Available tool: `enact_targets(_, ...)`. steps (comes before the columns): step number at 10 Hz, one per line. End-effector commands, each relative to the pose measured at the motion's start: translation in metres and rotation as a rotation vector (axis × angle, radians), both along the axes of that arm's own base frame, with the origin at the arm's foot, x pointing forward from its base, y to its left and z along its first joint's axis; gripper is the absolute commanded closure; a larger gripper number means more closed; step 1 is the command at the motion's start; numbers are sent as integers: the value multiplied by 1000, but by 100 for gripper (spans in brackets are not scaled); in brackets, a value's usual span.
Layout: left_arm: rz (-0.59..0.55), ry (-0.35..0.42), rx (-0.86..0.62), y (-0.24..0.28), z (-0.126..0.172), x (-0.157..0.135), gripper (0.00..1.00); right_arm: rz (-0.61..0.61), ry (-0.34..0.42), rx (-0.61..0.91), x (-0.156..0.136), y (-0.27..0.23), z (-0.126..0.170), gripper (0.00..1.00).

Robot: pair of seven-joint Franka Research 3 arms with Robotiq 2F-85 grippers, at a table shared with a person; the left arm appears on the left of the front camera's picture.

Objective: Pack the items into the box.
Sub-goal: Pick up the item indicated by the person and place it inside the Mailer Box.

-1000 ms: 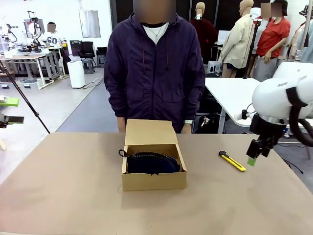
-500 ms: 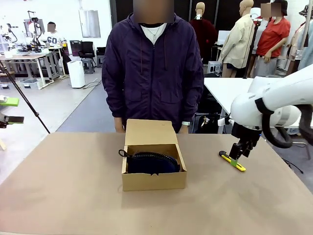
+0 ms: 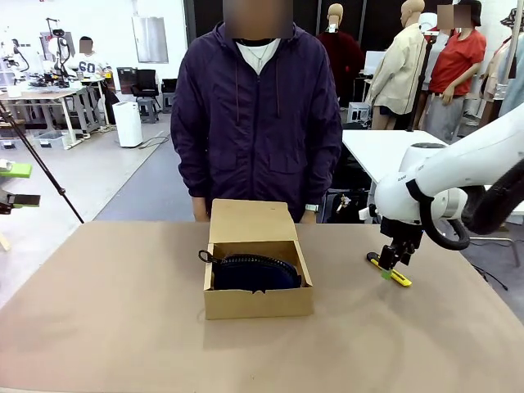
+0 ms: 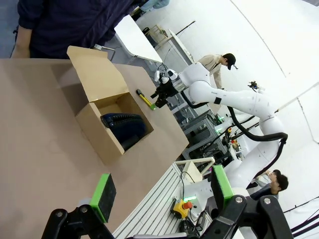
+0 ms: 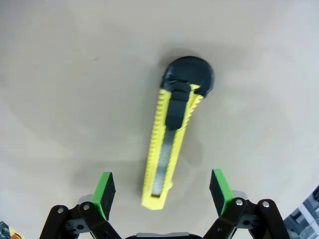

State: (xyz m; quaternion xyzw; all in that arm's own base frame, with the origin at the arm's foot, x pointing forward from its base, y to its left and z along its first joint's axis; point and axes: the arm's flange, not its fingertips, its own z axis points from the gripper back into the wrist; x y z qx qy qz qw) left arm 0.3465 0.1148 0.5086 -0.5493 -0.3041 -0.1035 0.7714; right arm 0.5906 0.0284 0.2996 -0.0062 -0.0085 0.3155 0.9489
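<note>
Here, on the table (image 3: 123, 327), the box (image 3: 258, 303) holds the navy pouch (image 3: 254, 273), so the step in hand looks to be fetching the utility knife (image 5: 169, 144), which lies flat well to the box's right. The right gripper (image 5: 162, 191) hovers over it, spread and empty, with the knife's near end between the green pads (image 5: 104, 188) but untouched; next it should sink and close across the slim body. The left gripper (image 4: 162, 191) hangs far off, also spread and empty.

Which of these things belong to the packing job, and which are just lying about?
In the job: cardboard box, navy pouch inside it, yellow utility knife, right tool open over the knife.
Just about: tripod, white table behind.
</note>
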Motion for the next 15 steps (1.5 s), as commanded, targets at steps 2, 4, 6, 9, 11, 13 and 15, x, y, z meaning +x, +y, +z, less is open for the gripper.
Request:
enact_targets(2, -14, 12, 5, 2, 1, -3, 0, 1, 21, -23, 25, 0, -7, 0)
enact_targets(4, -14, 12, 5, 2, 1, -3, 0, 4, 42, 0, 32, 1, -12, 0)
enact_targets(6, -14, 12, 5, 2, 1, -3, 0, -5, 48, 8, 35, 0, -12, 0)
enact_targets(9, -14, 12, 5, 2, 1, -3, 0, -1, 34, -2, 36, 0, -12, 0)
enact_targets(11, -14, 12, 5, 2, 1, -3, 0, 0, 23, -3, 36, 1, -10, 0)
enact_targets(13, -14, 12, 5, 2, 1, -3, 0, 1, 25, -2, 37, 3, -12, 100)
enact_targets(15, -14, 12, 5, 2, 1, -3, 0, -1, 14, -8, 36, 3, -11, 100)
